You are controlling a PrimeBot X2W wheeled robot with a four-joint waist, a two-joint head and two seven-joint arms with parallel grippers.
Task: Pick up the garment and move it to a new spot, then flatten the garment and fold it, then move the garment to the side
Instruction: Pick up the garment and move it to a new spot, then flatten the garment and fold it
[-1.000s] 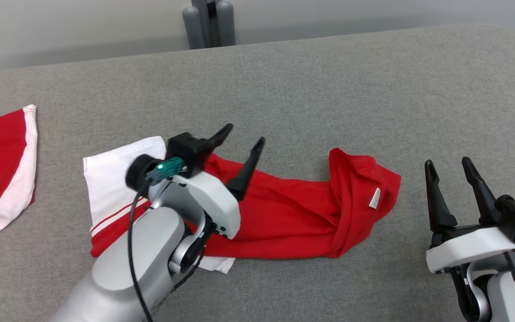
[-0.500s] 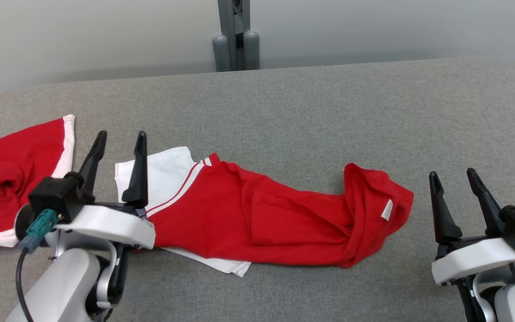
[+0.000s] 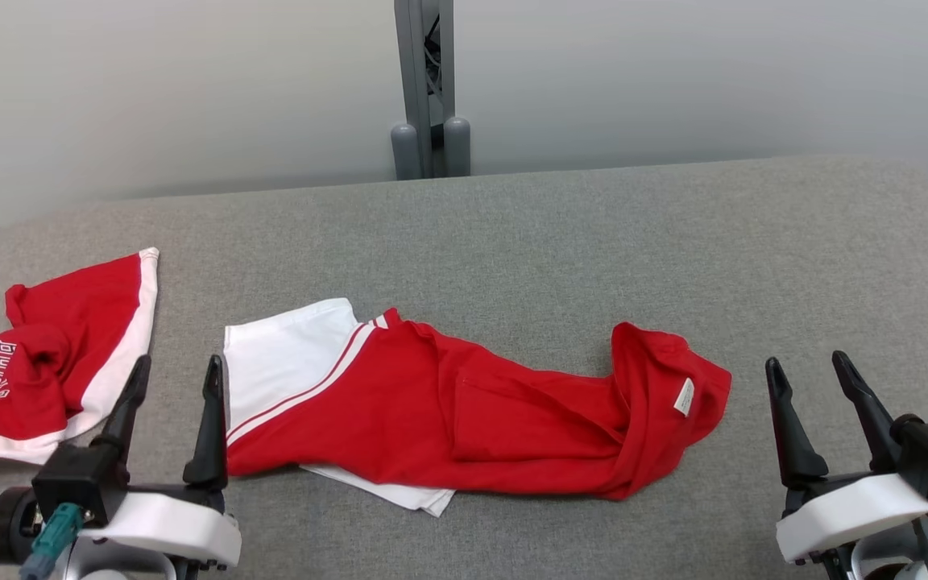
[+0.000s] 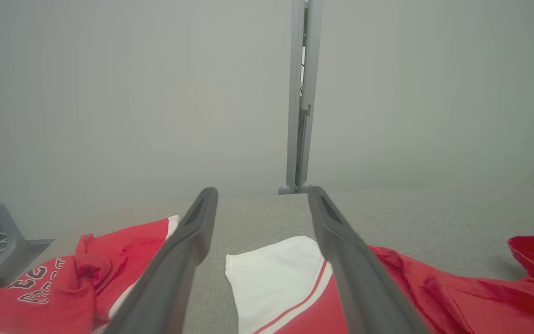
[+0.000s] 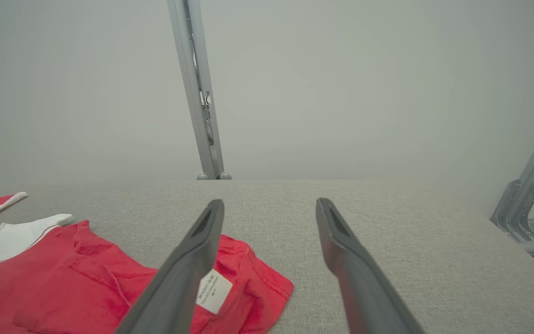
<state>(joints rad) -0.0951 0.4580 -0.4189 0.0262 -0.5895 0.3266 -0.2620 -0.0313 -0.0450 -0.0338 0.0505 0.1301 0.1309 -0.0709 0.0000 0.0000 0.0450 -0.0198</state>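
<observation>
The garment (image 3: 472,411), a red shirt with a white sleeve (image 3: 287,354) and a white label (image 3: 682,396), lies crumpled lengthwise across the middle of the grey padded table (image 3: 593,242). My left gripper (image 3: 177,366) stands open at the lower left, just off the white sleeve end, with nothing between its fingers. My right gripper (image 3: 806,364) is open at the lower right, a little to the right of the garment's labelled end. In the left wrist view, the left gripper (image 4: 262,191) frames the white sleeve (image 4: 271,273). In the right wrist view, the right gripper (image 5: 270,203) hangs to the right of the label (image 5: 213,285).
A second red garment (image 3: 53,346) with white trim and lettering lies bunched at the table's far left edge. A grey post (image 3: 425,89) rises behind the table against a pale wall. Bare grey table stretches behind and to the right of the garment.
My left arm has drawn back from above the garment's sleeve end to the lower left, still open. The head camera has tilted up. The garment lies as it did.
</observation>
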